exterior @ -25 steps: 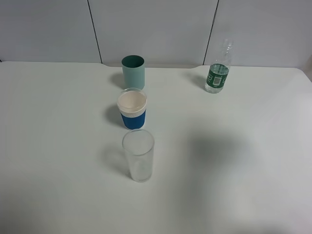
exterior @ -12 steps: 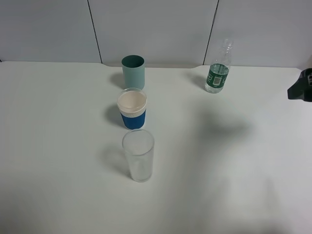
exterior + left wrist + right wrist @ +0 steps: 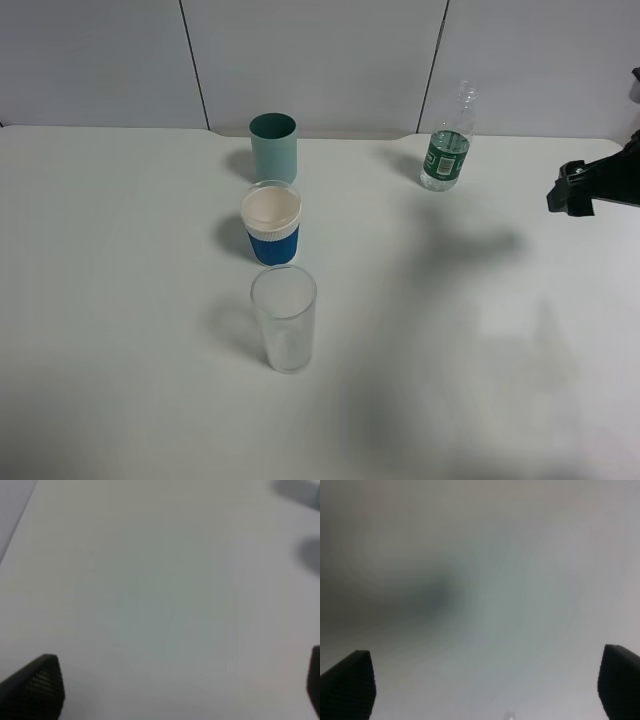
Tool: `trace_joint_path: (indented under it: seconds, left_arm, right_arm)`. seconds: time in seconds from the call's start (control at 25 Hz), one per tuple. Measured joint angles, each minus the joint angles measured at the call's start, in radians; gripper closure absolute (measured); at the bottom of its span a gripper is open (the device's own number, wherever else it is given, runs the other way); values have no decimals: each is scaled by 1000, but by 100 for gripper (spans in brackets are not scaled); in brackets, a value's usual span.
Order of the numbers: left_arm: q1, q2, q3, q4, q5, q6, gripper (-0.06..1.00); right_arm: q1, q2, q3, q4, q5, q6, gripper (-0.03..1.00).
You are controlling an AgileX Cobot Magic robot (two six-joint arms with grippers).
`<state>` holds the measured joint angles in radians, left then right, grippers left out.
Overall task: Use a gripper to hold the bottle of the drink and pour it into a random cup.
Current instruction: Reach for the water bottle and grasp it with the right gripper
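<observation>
The bottle of the drink stands upright at the back right of the white table, capless, with a dark green label. The pale teal cup stands at the back centre. My right gripper reaches in from the right edge, above the table, to the right of the bottle and apart from it. In the right wrist view it is open and empty, with only blurred table between its fingertips. My left gripper is open and empty over bare table; it is out of the exterior view.
A white cup with a blue sleeve stands in front of the teal cup. A tall clear glass stands in front of that. The three form a line left of centre. A grey panelled wall runs behind the table.
My right arm has come into the exterior view from the right edge and moved left, towards the bottle's side. Its shadow on the table has shifted. Cups and bottle have not moved.
</observation>
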<state>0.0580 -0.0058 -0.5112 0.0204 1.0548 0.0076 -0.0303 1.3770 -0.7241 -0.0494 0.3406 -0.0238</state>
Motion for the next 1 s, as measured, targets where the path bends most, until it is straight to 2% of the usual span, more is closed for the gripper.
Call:
trace_joint_path:
  seconds: [0.24,0.36,0.64,0.76,0.88,1.0]
  left_arm:
    - [0,0,0,0,0,0,-4]
    - [0,0,0,-1,0,0,-4]
    - [0,0,0,-1,0,0,-4]
    - [0,0,0,-1,0,0,-4]
    - [0,0,0,-1,0,0,-4]
    - [0,0,0,-1,0,0,-4]
  right_arm:
    - [30,141,0,-70,-152,33,9]
    - [34,208,0,-133,-222,87,9]
    - [34,336,-1,-399,-454,344,9]
    - [34,380,-1,-486,-571,397,9]
    - [35,416,-2,-522,-657,406,9]
    - [35,450,-2,-526,-700,403,9]
